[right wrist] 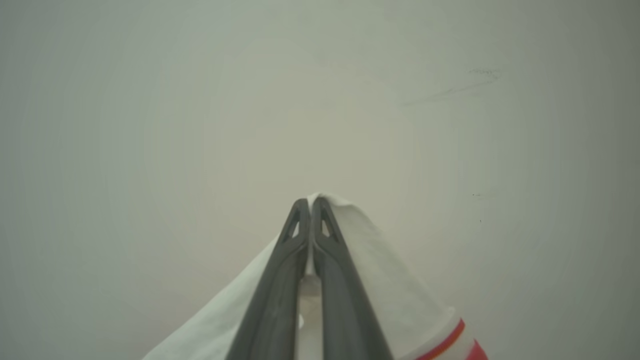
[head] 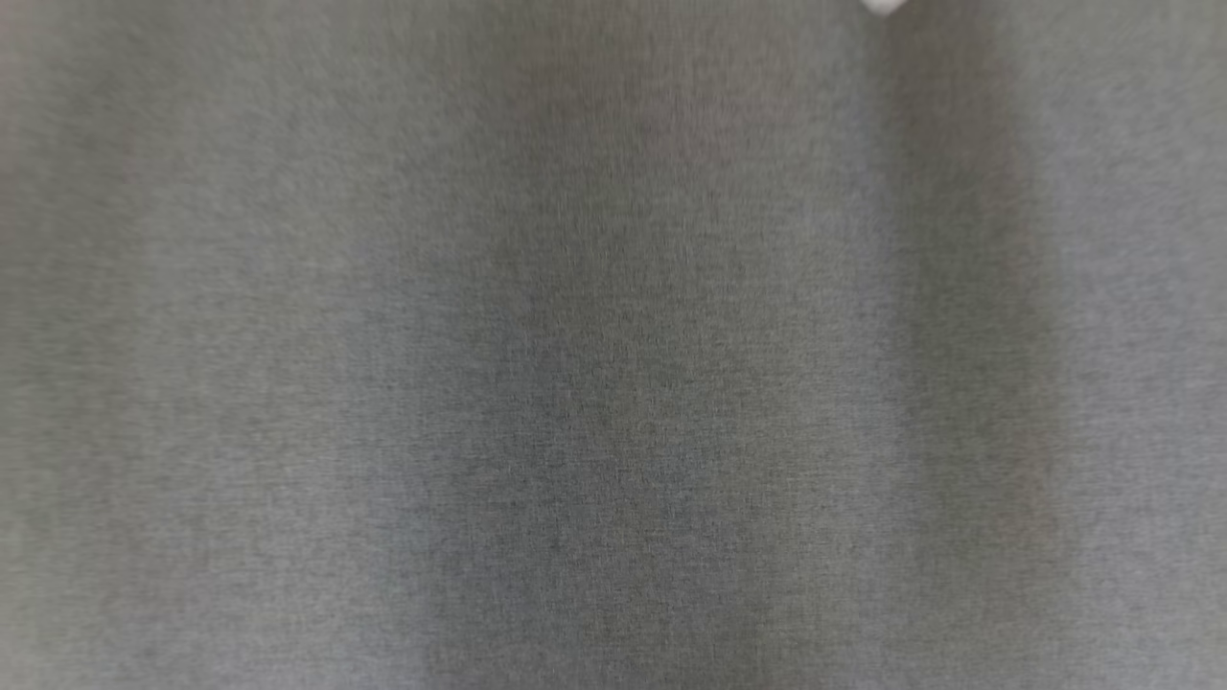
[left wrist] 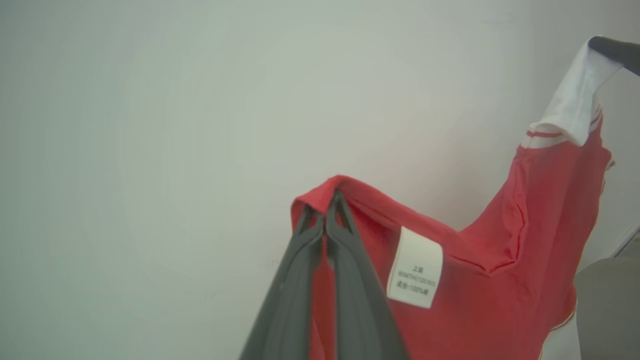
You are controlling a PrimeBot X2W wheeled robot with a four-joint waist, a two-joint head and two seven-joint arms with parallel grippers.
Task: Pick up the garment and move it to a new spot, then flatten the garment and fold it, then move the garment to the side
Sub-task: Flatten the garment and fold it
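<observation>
The garment (left wrist: 525, 260), a red top with white sleeves, hangs in the air between the two hands, stretched in front of a plain pale background. The left hand (left wrist: 324, 205) has its two dark fingers pressed together on a fold of the red cloth at the garment's upper edge, and the fabric peaks over the fingertips. Just beside that hand a white label (left wrist: 415, 267) with small print hangs from the inside of the red cloth. From there the edge dips and then rises to a white sleeve (left wrist: 575, 95) with thin red stripes near its seam, where the right hand (left wrist: 615, 49) holds it at the tip. In the right wrist view that hand's fingers are pinched shut on the white cloth, which drapes down both sides of them, with a red stripe (right wrist: 447, 340) low on one side. The head view looks down on a grey woven surface (head: 613, 383), blurred, with a small white corner (head: 882, 6) at its far edge, too little to identify.
</observation>
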